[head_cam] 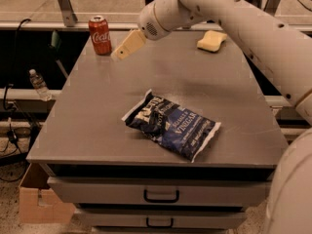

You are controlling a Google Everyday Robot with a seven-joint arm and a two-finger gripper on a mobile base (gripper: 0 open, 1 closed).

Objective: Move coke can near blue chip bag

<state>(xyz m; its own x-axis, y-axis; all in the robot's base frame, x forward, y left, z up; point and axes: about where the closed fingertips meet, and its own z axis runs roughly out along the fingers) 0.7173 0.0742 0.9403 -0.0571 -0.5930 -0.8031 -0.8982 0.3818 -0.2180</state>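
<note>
On the far-left corner of the grey table [92, 126] you have the coke can [100, 34] standing upright. Just right of it, the gripper [127, 45] hangs low over the tabletop, apart from the can; you cannot tell how wide it is set. The blue chip bag [170, 125] lies flat near mid-table, well apart from the can. A yellow sponge [211, 40] sits far right.

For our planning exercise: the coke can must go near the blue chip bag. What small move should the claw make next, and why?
Probably ease the claw onto the coke can: it stands upright at the table's far-left corner, not yet gripped, the claw hovering beside it, the blue chip bag lying mid-table.
</note>
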